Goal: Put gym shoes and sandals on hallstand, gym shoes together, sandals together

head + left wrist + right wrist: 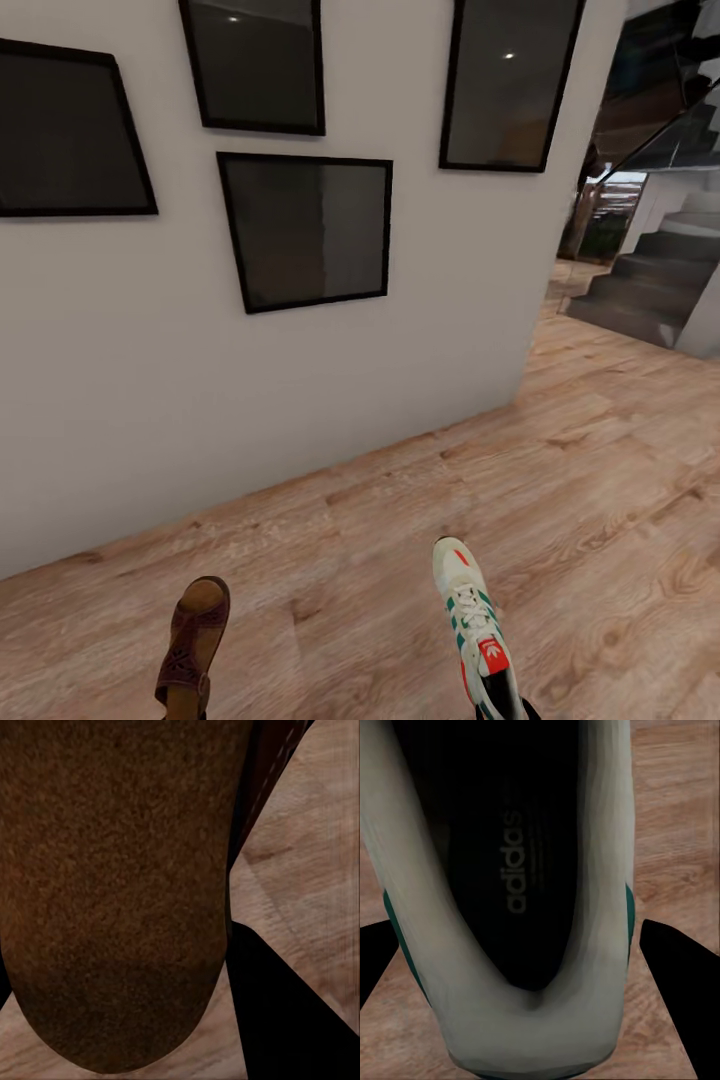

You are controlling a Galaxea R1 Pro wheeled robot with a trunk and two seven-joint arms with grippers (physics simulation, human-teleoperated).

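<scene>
We carry a sandal [193, 640] left and a gym shoe [475, 625] right, heels cut off; finger state we cannot tell.

The head view looks forward and down from above onto the wood-plank floor [560, 500], facing a white wall [200, 400] hung with dark frames, a staircase [660, 280] far off at its right. The left wrist view sits very close over a brown sandal [112, 892], the same sandal [195, 640] seen small near the head view's lower edge. The right wrist view looks straight into the opening of a gym shoe [510, 870], shared with the head view as the sneaker [475, 620] at its lower right, floor planks behind both.
</scene>
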